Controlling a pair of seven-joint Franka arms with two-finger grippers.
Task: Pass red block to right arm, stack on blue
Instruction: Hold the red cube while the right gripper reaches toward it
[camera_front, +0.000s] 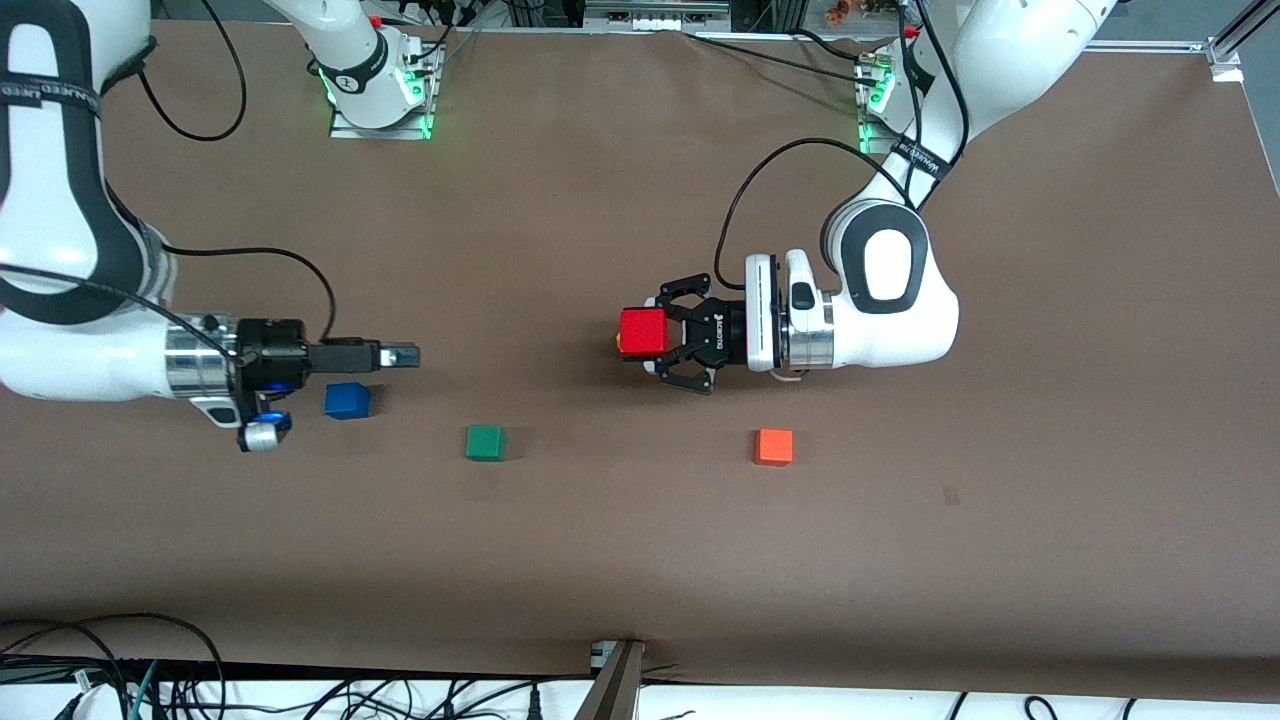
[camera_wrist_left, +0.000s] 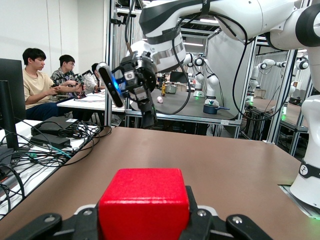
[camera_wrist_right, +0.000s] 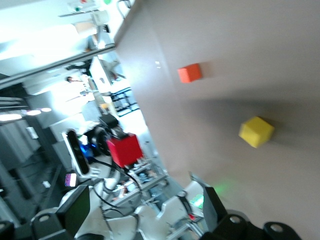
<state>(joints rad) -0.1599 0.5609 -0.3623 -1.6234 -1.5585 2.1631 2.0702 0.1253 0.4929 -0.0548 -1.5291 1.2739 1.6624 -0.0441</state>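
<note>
Front view shows my left gripper (camera_front: 655, 340) clamped on the red block (camera_front: 643, 332), held up in the air over the middle of the table (camera_front: 600, 180), wrist turned sideways so the cube points toward the right arm's end. A yellow cube (camera_front: 619, 342) peeks out from under the red one there; it lies on the table surface, as my right wrist view shows. From my left wrist camera the red block fills the space between my black linkage fingers (camera_wrist_left: 50, 225), gripped on two sides.

My right gripper (camera_front: 405, 355) hangs level above the table near the blue cube (camera_front: 347, 400), its narrow fingers apart and holding nothing. It points toward the red block, well apart from it.

Blue cube sits on the table near the right arm's end, just beside the right gripper and nearer to the front camera. A green cube (camera_front: 485, 442) rests a little nearer still, between the blue cube and an orange cube (camera_front: 774, 446), which lies toward the left arm's end.
</note>
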